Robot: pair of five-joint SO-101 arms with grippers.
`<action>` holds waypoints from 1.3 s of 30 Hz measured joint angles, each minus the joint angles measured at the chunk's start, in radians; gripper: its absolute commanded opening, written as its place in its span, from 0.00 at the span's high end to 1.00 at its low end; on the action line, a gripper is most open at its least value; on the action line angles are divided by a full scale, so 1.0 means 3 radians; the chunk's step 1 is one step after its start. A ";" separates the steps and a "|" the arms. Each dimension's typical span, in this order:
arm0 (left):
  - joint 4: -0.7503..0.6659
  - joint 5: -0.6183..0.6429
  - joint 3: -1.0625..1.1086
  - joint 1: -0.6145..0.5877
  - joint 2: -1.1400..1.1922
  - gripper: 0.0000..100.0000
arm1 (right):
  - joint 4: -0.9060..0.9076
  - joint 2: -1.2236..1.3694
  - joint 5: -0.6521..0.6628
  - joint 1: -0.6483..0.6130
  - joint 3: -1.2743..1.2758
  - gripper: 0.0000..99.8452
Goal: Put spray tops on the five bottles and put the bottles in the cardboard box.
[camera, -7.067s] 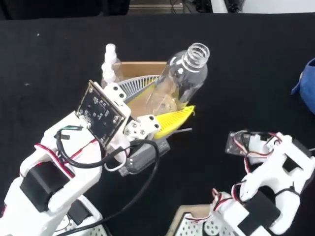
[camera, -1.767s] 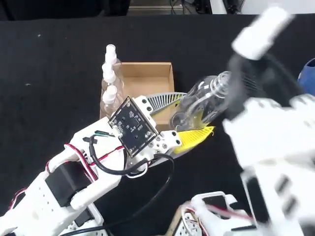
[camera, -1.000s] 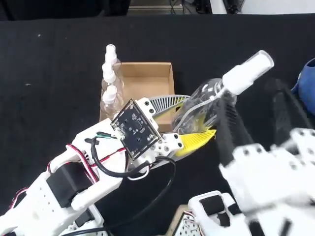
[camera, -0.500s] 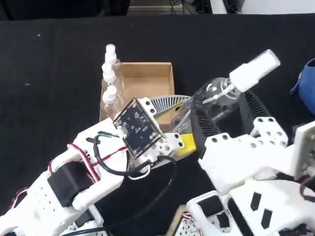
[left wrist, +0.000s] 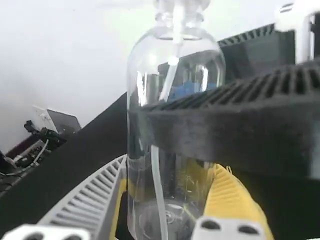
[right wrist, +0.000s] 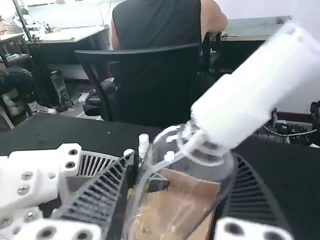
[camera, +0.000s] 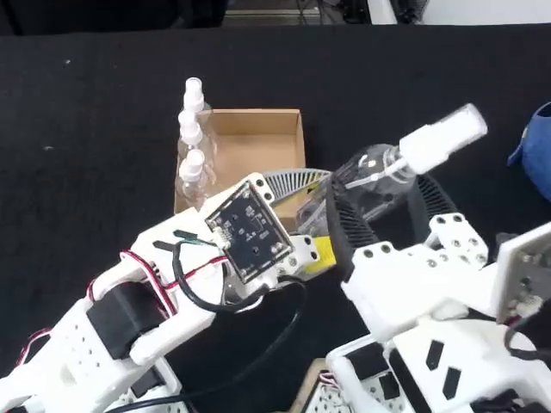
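The bottle (camera: 370,168) is held tilted, just beside the cardboard box (camera: 300,138). Its base is clamped between the grey and yellow fingers of the left gripper (camera: 314,211), and its shoulder is closed on by the black fingers of the right gripper (camera: 379,185). The spray top (camera: 443,138) is seated on the neck, so handing the bottle from the left gripper to the right is judged the step in hand. Closing the right gripper and opening the left are called for next. No label or writing can be read.

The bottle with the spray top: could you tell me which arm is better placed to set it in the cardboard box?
Right, probably. The left claw grips the bottle by its base beside the cardboard box; the right claw is around its shoulder, taking it over.
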 measured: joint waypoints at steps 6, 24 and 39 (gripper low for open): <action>-0.0005 -0.0072 -0.0010 0.0000 -0.0051 0.97 | -0.0179 -0.0020 0.0005 0.0005 0.0005 0.99; -0.0026 0.0557 0.0000 -0.0210 0.0005 0.77 | -0.0210 -0.0015 0.0138 0.0097 0.0015 0.99; 0.0450 0.0650 -0.0210 -0.0905 -0.0650 0.81 | -0.0885 0.0384 0.0164 0.0992 0.0588 0.99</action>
